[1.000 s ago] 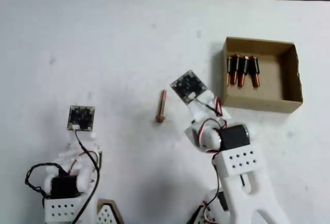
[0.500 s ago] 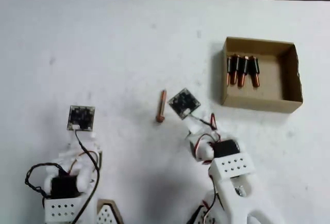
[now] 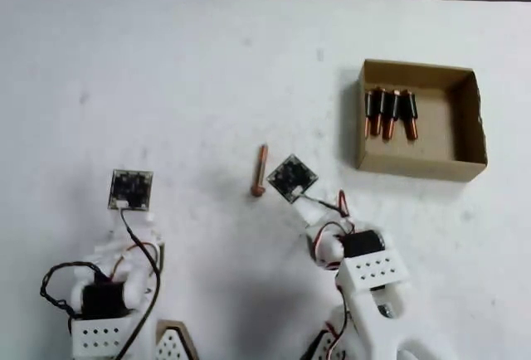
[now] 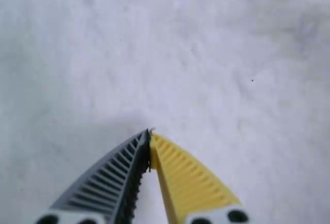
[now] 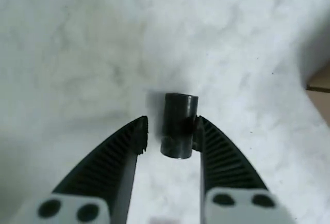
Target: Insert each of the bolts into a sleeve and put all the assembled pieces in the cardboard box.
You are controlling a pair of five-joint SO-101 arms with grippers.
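A copper bolt (image 3: 260, 171) lies loose on the white table, just beside the camera board of my right arm (image 3: 365, 269). A short black sleeve (image 5: 178, 125) lies between the fingers of my right gripper (image 5: 170, 126), which is open. The sleeve rests against one finger (image 5: 211, 146) with a gap to the other. The cardboard box (image 3: 463, 124) stands at the right and holds four assembled bolt-and-sleeve pieces (image 3: 390, 114). My left gripper (image 4: 149, 135) is shut on nothing over bare table, with its arm (image 3: 116, 277) at the front left.
A corner of the cardboard box (image 5: 320, 81) shows at the edge of the right wrist view. The white table (image 3: 166, 70) stretches bare to the far edge and left of the bolt.
My right arm has drawn back from the box toward the front edge, ending close beside the loose bolt. The left arm, the bolt and the box have not moved.
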